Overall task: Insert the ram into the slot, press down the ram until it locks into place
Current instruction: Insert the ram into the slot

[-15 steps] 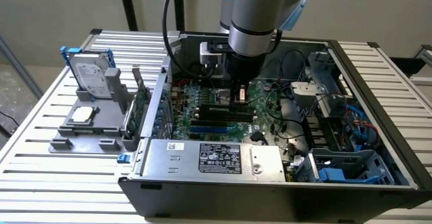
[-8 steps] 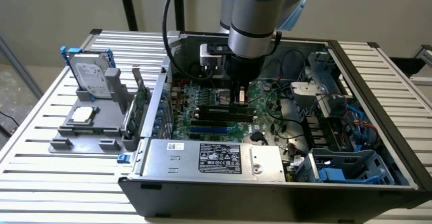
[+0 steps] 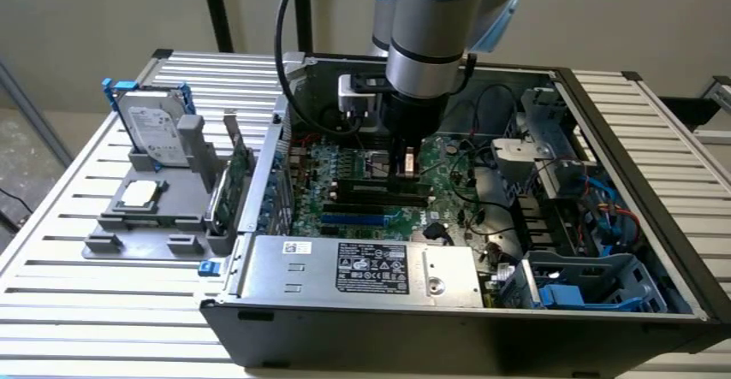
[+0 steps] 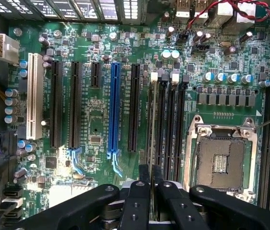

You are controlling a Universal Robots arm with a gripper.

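Pincer hangs inside the open black PC case, which sits on the slatted metal desk. Its fingers are drawn nearly together w/ only a thin gap. They're clamped on the long thin green ram stick with a pale label, held upright and on edge, prob. so its bottom edge can go straight down into a slot.

In the wrist view the ram shows as a thin sliver between the finger pads. That sliver runs parallel to the bank of long narrow black plastic memory slots w/ white end clips. It lines up approx. w/ the slot on the bank's side nearest the blue plastic expansion slot. The bank lies between that slot and the square metal CPU socket.

Ram is directly under the pincer, just above or at the slot; can't tell if it's touching. Judgement: not yet pressed home, since the pincer's grip is on it and the clips look swung out.
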